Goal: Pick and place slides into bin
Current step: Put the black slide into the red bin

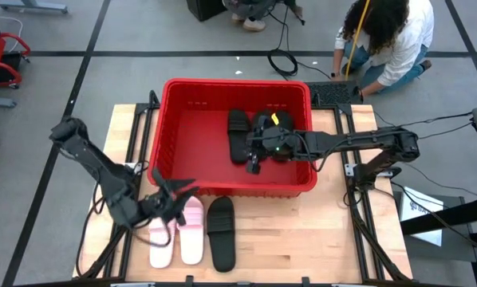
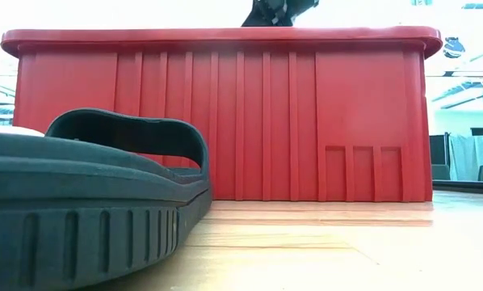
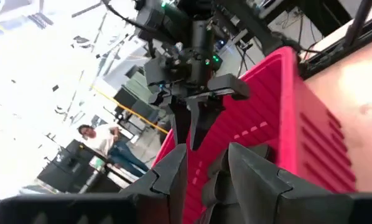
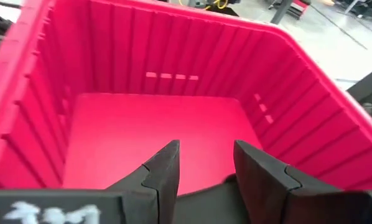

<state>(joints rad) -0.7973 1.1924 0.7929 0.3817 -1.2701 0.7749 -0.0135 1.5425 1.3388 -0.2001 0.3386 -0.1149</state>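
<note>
Slides were the items under inspection, and the record starts at the fingers. The right gripper (image 1: 255,162) hung above the middle of the bin (image 1: 175,127). In the right wrist view its fingers (image 4: 164,168) stood apart with a clear gap between them; a dark slide edge (image 4: 204,199) lay just below that gap, but whether the fingers touched it could not be told. Nothing was seen clamped between them.

The left gripper (image 1: 175,194) sat at the bin's front left corner, outside the wall and above the counter (image 1: 302,239). Its fingers (image 3: 173,174) were likewise parted, with nothing seen between them, and pointed toward the red wall.

Inside the bin lay one black slide (image 1: 238,135) flat on the floor, with further black slides (image 1: 269,131) partly hidden beneath the right gripper; their count could not be confirmed. On the counter in front of the bin, two light pink slides (image 1: 191,231) lay side by side just beside the left gripper. One more black slide (image 1: 221,233) lay just right of them, apart from the bin wall.

A person (image 1: 390,40) crouched on the floor beyond the counter.
</note>
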